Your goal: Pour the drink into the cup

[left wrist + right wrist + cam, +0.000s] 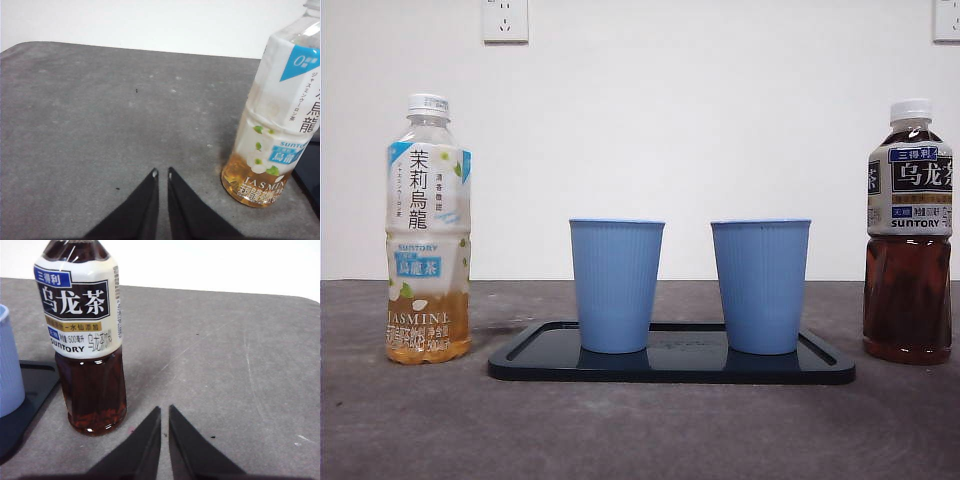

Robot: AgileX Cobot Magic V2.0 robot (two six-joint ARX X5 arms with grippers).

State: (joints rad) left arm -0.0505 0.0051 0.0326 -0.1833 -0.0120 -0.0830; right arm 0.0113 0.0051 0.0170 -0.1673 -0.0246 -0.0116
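Observation:
Two blue ribbed cups (616, 285) (761, 285) stand upright on a dark tray (670, 372) in the middle of the table. A jasmine tea bottle (428, 232) with pale yellow drink stands capped at the left. A dark oolong tea bottle (909, 235) stands capped at the right. My left gripper (162, 173) is shut and empty over bare table, apart from the jasmine bottle (272, 125). My right gripper (165, 409) is shut and empty, just beside the oolong bottle (87, 335) without touching it. Neither gripper shows in the front view.
The grey table (640, 430) ends at a white wall with two power sockets (505, 20) high up. One cup's edge (7, 365) and a tray corner (30, 385) show in the right wrist view.

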